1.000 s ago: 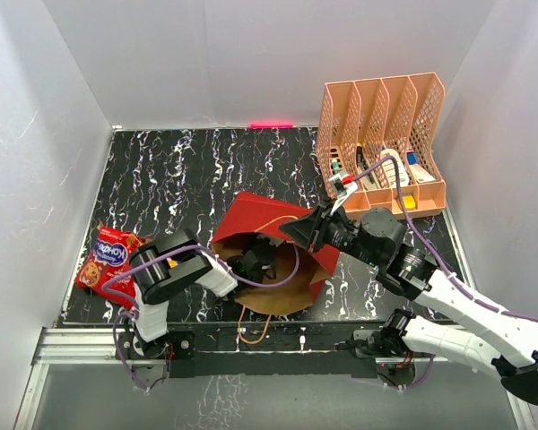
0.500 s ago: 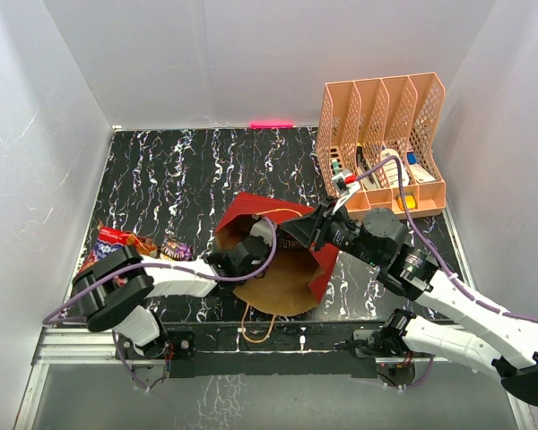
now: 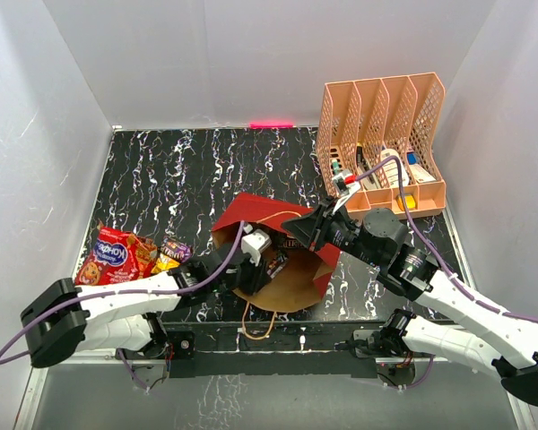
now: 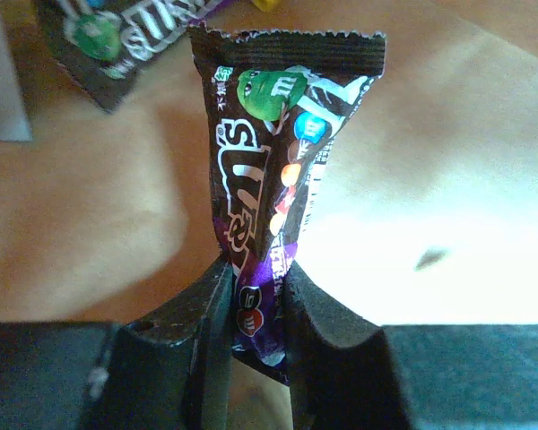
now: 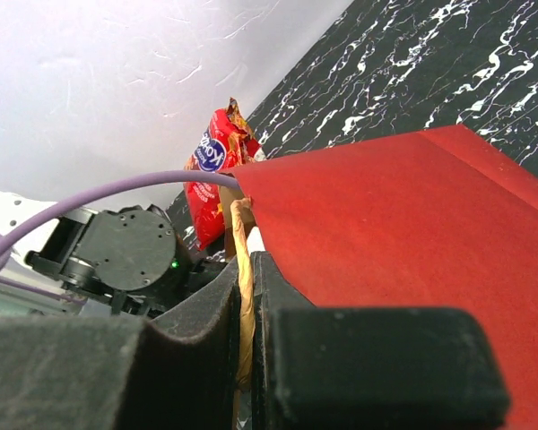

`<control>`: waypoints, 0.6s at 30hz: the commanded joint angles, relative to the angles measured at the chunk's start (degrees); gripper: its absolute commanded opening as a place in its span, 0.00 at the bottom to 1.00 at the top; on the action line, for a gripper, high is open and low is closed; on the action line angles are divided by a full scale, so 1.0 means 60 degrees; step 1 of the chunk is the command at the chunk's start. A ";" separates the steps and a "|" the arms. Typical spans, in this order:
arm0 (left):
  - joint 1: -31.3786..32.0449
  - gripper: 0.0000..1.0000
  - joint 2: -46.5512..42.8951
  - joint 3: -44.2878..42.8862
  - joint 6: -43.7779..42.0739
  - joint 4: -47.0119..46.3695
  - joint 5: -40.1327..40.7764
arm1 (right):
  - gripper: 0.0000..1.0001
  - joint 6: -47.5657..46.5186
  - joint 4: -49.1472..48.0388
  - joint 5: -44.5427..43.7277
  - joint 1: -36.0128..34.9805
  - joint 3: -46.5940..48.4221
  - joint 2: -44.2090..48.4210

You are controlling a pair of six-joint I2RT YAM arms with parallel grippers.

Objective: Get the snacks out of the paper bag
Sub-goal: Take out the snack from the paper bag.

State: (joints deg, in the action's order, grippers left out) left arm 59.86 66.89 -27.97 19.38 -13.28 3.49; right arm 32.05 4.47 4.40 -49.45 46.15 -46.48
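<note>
Left wrist: left tool (image 4: pixel 255 305) tight on brown packet (image 4: pixel 269 179) inside paper bag (image 4: pixel 430 152); right wrist: right tool (image 5: pixel 247 305) tight on handle.

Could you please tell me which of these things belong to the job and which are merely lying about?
Job: paper bag; red snack bag; small packets beside it; brown candy packet in the left gripper; right gripper pinching the bag's handle.
Lying about: peach rack; oddments in it.
</note>
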 commanded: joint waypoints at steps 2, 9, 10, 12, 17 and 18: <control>0.0181 0.07 -0.1329 -0.0305 0.0299 0.1562 -0.1927 | 0.07 -0.0084 -0.0546 -0.0153 0.0002 -0.0015 0.0093; 0.0234 0.05 -0.2830 -0.0995 0.1170 0.2731 -0.2213 | 0.07 0.0017 -0.0562 -0.0135 -0.0005 -0.0141 0.0205; 0.0238 0.05 -0.2984 -0.1141 0.1267 0.2833 -0.2343 | 0.07 0.0019 -0.0581 -0.0168 -0.0005 -0.0160 0.0227; 0.0241 0.05 -0.3230 -0.1429 0.1370 0.3230 -0.2615 | 0.07 -0.0002 -0.0567 -0.0191 0.0002 -0.0162 0.0232; 0.0249 0.02 -0.3829 -0.2179 0.1822 0.3913 -0.2958 | 0.07 -0.0010 -0.0589 -0.0195 -0.0003 -0.0143 0.0181; 0.0249 0.01 -0.3948 -0.2332 0.1868 0.3989 -0.3020 | 0.07 0.0003 -0.0605 -0.0185 0.0002 -0.0148 0.0180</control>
State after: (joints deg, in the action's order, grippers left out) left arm 61.04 46.37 -37.52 27.77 6.87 -11.11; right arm 32.05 4.43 4.23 -49.45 45.15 -46.19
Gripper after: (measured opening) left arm 0.227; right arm 0.076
